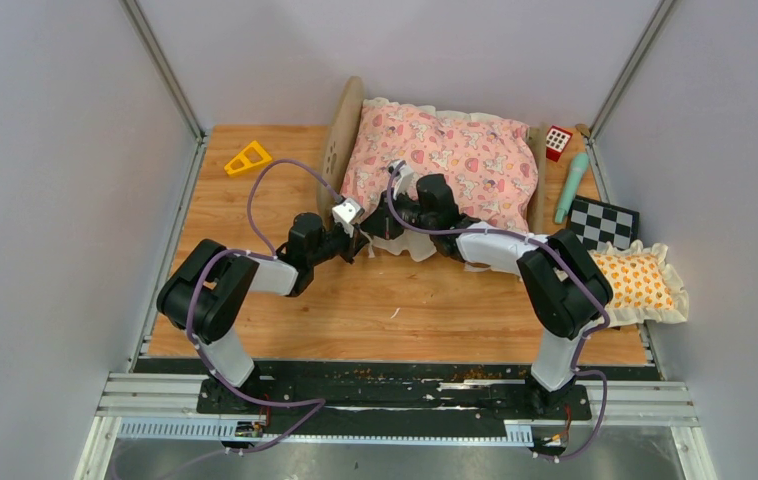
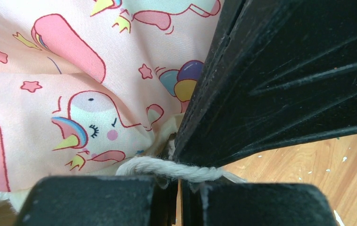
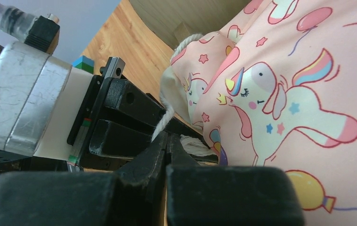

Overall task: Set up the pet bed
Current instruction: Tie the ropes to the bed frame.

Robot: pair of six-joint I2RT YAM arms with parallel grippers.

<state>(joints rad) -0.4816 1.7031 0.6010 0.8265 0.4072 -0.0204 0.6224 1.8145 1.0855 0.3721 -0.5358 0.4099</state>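
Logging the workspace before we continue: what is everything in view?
bed frame: 1, light wood, far middle
quilt: 1, pink unicorn print, on the bed frame
triangle: 1, yellow, far left
block: 1, red and white, far right
stick: 1, mint green, right of the bed frame
checkerboard: 1, black and white, right edge
pillow: 1, orange print, near right
table: 1, wood, under everything
left pincer: 1, black, shut on white cord
right pincer: 1, black, shut on white cord

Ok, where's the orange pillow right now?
In the top view the orange pillow lies at the right edge of the table, on the near side of the checkerboard and to the right of the pet bed, not on it.
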